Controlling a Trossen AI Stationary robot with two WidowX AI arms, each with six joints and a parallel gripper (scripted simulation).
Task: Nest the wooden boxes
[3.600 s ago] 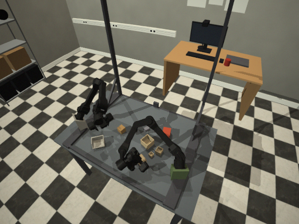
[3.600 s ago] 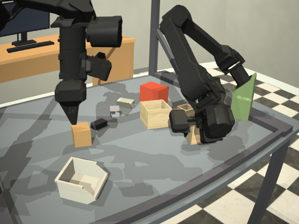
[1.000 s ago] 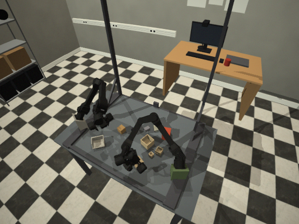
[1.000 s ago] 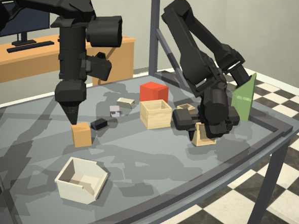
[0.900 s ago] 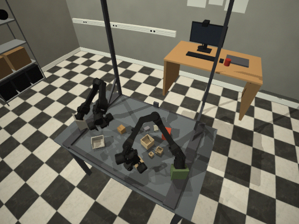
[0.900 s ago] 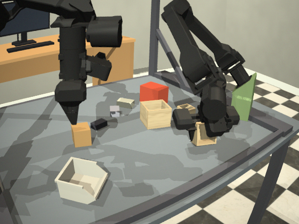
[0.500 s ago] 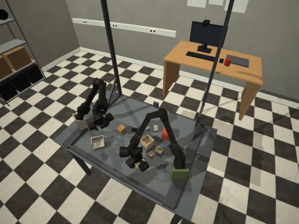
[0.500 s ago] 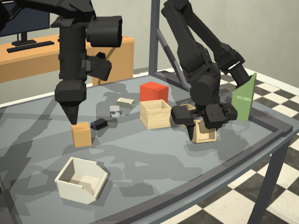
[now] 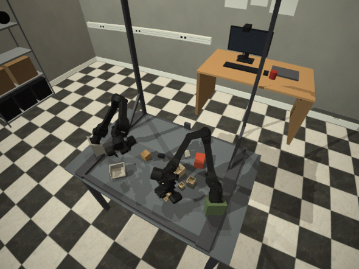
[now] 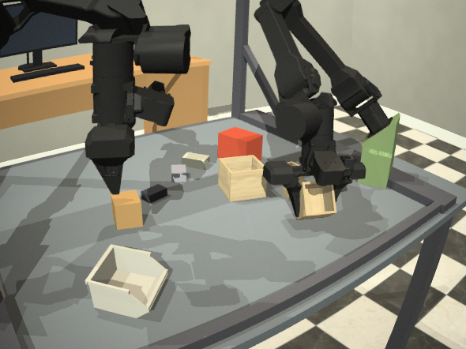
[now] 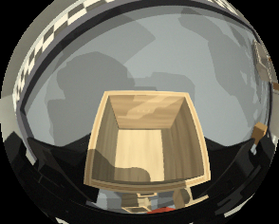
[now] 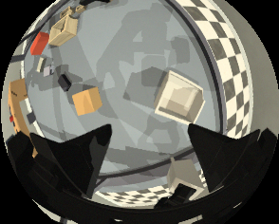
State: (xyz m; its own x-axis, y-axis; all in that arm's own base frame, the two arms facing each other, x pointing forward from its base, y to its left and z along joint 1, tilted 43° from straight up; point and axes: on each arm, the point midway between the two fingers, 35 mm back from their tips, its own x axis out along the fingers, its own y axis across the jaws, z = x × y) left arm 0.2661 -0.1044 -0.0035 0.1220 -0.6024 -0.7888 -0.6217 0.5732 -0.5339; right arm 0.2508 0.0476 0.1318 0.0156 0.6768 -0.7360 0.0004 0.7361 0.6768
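Currently, the left gripper [image 9: 167, 197] [image 10: 317, 206] [image 11: 144, 128] is gripping a tilted open wooden box [image 9: 166, 197] [image 10: 316, 200] [image 11: 140, 152], its mouth facing the exterior view, its long axis unclear. Nearby, the larger wooden box [image 9: 180, 171] [image 10: 244, 183] [image 12: 59, 29] is pointing open side up. The right gripper [image 9: 114, 154] [image 10: 114, 191] [image 12: 151, 128] is hovering open.

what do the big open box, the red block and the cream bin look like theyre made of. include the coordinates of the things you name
Open box [image 10: 242, 183] [image 12: 58, 34]: bare wood, unvarnished-looking, given its pale grain streaks.

Red block [image 9: 199, 160] [image 10: 240, 144] [image 12: 40, 44]: uncertain, perhaps painted wood or plastic; even colour, no grain.

Cream bin [image 9: 112, 174] [image 10: 112, 299] [image 12: 163, 103]: probably matte moulded plastic, judging by its thin, plain walls.
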